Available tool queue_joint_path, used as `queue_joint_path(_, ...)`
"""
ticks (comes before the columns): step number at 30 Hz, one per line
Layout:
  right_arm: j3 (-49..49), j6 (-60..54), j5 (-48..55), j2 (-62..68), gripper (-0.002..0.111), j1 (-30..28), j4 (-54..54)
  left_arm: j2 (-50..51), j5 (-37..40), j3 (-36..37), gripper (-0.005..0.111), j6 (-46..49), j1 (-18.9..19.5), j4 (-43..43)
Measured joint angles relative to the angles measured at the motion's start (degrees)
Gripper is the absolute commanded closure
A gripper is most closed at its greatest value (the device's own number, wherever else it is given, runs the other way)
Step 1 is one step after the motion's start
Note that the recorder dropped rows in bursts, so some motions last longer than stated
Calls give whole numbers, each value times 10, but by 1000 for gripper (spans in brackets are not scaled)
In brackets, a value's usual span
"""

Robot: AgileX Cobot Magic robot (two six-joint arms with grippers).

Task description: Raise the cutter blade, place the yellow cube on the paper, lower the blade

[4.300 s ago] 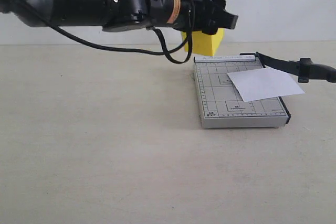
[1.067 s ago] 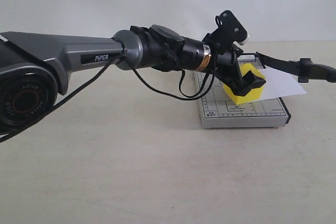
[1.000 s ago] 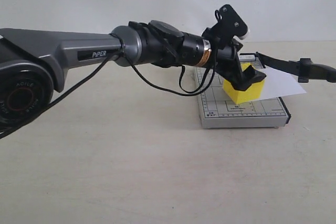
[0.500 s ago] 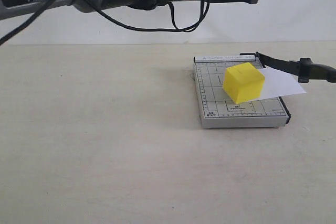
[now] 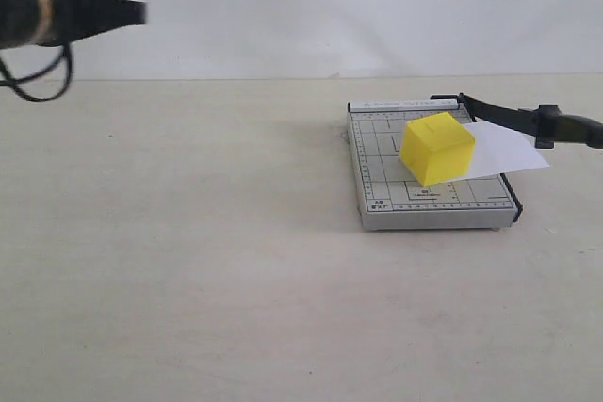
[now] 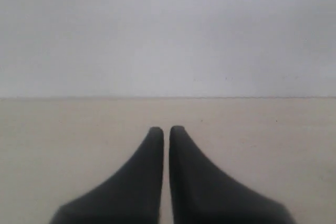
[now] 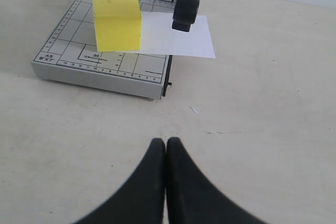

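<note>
While the left tool [image 6: 166,131] shows its fingertips pressed together on nothing, high at the exterior view's left edge and well apart from the yellow cube [image 5: 435,148], the right tool [image 7: 166,142] is likewise closed and empty above bare table [image 5: 188,261], facing the grey gridded base [image 5: 379,162]. The yellow cube stands upright on the base, covering one end of the paper [image 5: 507,150], whose other end overhangs the base's edge on the blade side. The cutter blade [image 5: 513,118] is lifted off the base, its handle [image 7: 186,8] above the paper and clear of the cube. Open table lies around the base on all visible sides.
</note>
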Motion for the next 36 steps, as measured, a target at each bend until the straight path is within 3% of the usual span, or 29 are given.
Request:
queue_joint_path(2, 0, 0, 0, 0, 108, 0, 0, -1, -169, 5, 102, -2, 128, -13)
queue_joint_path(5, 0, 0, 0, 0, 108, 0, 0, -5, -336, 5, 102, 42, 272, -11)
queue_joint_path(7, 0, 0, 0, 0, 108, 0, 0, -17, -365, 5, 102, 50, 348, -77)
queue_joint_path(9, 0, 0, 0, 0, 108, 0, 0, -34, -356, 5, 102, 55, 400, -117)
queue_joint_path(12, 0, 0, 0, 0, 108, 0, 0, -80, -303, 10, 102, 60, 404, -120)
queue_joint_path(13, 0, 0, 0, 0, 108, 0, 0, -120, -209, 11, 102, 61, 385, -133)
queue_joint_path(14, 0, 0, 0, 0, 108, 0, 0, -163, -62, 9, 102, 61, 362, -133)
queue_joint_path(15, 0, 0, 0, 0, 108, 0, 0, -180, -7, 8, 102, 64, 356, -124)
queue_joint_path(16, 0, 0, 0, 0, 108, 0, 0, -215, 98, 5, 102, 97, 351, -101)
queue_joint_path(17, 0, 0, 0, 0, 108, 0, 0, -226, 132, 5, 102, 124, 351, -93)
queue_joint_path(18, 0, 0, 0, 0, 108, 0, 0, -251, 164, 5, 102, 216, 351, -85)
queue_joint_path(20, 0, 0, 0, 0, 108, 0, 0, -289, 143, 5, 102, 319, 349, -113)
queue_joint_path(23, 0, 0, 0, 0, 108, 0, 0, -330, 72, 5, 102, 335, 349, -160)
queue_joint_path(26, 0, 0, 0, 0, 108, 0, 0, -373, -58, 21, 102, 313, 349, -177)
queue_joint_path(30, 0, 0, 0, 0, 108, 0, 0, -414, -145, 46, 102, 223, 347, -182)
queue_joint_path(36, 0, 0, 0, 0, 108, 0, 0, -427, -136, 126, 102, 7, 379, -186)
